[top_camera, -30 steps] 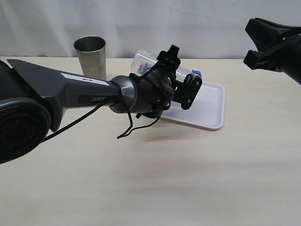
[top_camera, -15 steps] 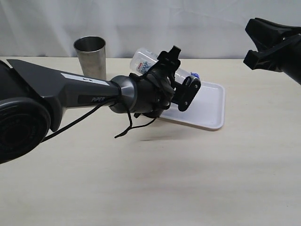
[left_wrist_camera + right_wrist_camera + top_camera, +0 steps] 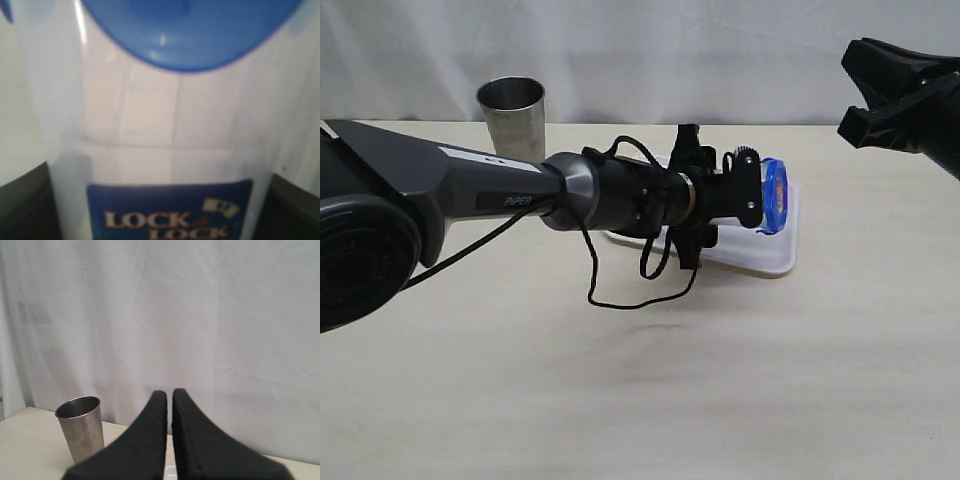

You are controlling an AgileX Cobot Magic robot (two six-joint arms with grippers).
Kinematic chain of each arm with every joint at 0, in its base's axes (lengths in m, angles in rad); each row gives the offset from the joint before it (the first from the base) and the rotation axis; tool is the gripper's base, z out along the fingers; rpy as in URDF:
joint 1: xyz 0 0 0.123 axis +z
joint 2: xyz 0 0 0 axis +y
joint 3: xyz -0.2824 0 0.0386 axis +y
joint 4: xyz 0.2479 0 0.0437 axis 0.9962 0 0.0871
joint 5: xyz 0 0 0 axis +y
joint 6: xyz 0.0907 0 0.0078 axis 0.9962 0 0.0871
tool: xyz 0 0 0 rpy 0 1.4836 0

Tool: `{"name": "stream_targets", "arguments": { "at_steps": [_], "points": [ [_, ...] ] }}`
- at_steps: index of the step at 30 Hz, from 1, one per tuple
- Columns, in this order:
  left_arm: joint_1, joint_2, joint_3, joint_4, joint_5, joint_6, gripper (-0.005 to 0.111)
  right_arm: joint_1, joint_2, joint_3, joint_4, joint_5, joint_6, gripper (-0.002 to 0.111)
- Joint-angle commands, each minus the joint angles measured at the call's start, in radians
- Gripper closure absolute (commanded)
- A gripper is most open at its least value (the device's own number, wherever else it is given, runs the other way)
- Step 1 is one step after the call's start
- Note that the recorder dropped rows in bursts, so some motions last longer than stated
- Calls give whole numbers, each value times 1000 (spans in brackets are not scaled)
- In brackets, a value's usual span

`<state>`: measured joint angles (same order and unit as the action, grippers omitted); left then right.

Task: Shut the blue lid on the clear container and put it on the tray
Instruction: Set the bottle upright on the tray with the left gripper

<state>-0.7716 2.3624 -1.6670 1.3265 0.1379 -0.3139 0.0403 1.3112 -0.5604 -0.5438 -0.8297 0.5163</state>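
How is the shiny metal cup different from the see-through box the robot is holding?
The metal cup is grey and shiny; the clear container is see-through plastic with a blue label. The cup stands upright on the table; the container is held sideways in the left gripper. The cup's top is open; the container wears the blue lid. Both are tall and narrow.

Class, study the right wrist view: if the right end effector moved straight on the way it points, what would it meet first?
Probably the white curtain. The shut right end effector aims at it, and the steel tumbler stands off to one side of that line, though depth is hard to judge.
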Motion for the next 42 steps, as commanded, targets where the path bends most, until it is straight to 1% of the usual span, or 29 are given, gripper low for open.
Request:
{"name": "stream_targets", "arguments": {
  "at_steps": [1, 3, 4, 6, 7, 8, 9, 10, 11, 12, 13, 15, 18, 25, 30, 42],
  "points": [
    [55, -9, -10, -14, -207, -188, 107, -3, 2, 2, 8, 2, -6, 104],
    [81, -9, -10, -52, -315, -224, 107, -3, 2, 2, 8, 2, -6, 104],
    [95, -9, -10, -96, -372, -226, 107, -3, 2, 2, 8, 2, -6, 104],
    [121, -9, -10, -203, -479, -226, 107, -3, 2, 2, 8, 2, -6, 104],
    [146, -7, -10, -307, -586, -226, 107, -3, 2, 2, 8, 2, -6, 104],
    [158, -2, -10, -352, -639, -226, 107, -3, 2, 2, 8, 2, -6, 104],
    [178, 8, -10, -416, -725, -232, 107, -3, 2, 2, 8, 2, -6, 104],
    [183, 14, -10, -444, -767, -240, 107, -3, 2, 2, 8, 2, -6, 104],
    [189, 35, -10, -470, -839, -255, 107, -3, 2, 2, 8, 2, -6, 104],
    [192, 46, -10, -493, -875, -272, 107, -3, 2, 2, 8, 2, -6, 104],
    [194, 72, -10, -545, -940, -305, 107, -3, 2, 2, 8, 2, -6, 104],
    [198, 114, -10, -591, -1039, -310, 107, -3, 2, 2, 8, 2, -6, 104],
    [203, 134, -10, -560, -1027, -308, 107, -3, 2, 2, 8, 2, -6, 104],
    [206, 186, -10, -550, -1032, -308, 107, -3, 2, 2, 8, 5, -6, 104],
    [206, 192, -10, -477, -1029, -308, 107, -3, 2, 2, 8, 5, -6, 104],
    [206, 192, -10, -477, -1013, -308, 107, -3, 2, 2, 8, 17, -6, 104]
  ]
}}
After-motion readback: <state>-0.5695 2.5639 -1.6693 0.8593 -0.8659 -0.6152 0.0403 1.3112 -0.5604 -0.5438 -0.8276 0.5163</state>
